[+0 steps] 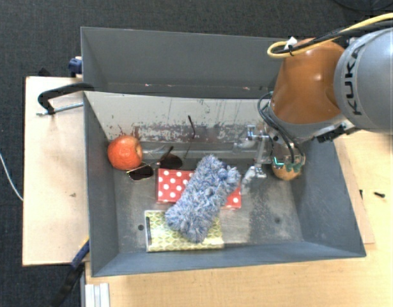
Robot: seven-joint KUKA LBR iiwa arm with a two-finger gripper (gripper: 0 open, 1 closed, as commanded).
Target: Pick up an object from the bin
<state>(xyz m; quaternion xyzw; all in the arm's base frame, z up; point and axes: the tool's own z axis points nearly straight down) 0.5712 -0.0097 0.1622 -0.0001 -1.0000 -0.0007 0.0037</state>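
My gripper (260, 155) hangs low in the right part of the bin, under the arm's orange cover. Just to its right, close against it, lies a small round tan thing with a green mark (287, 168); I cannot tell whether the two touch. To the gripper's left, a fluffy blue-grey cloth (199, 198) stretches diagonally across the bin floor, its upper end almost at the gripper's lower tip. The cloth partly covers a red white-dotted flat piece (172, 184).
A red apple (124, 152) rests in the back left corner, with black sunglasses (153, 167) beside it. A yellow-green patterned pad (159, 234) lies at the front under the cloth's lower end. Bare bin floor shows at the front right.
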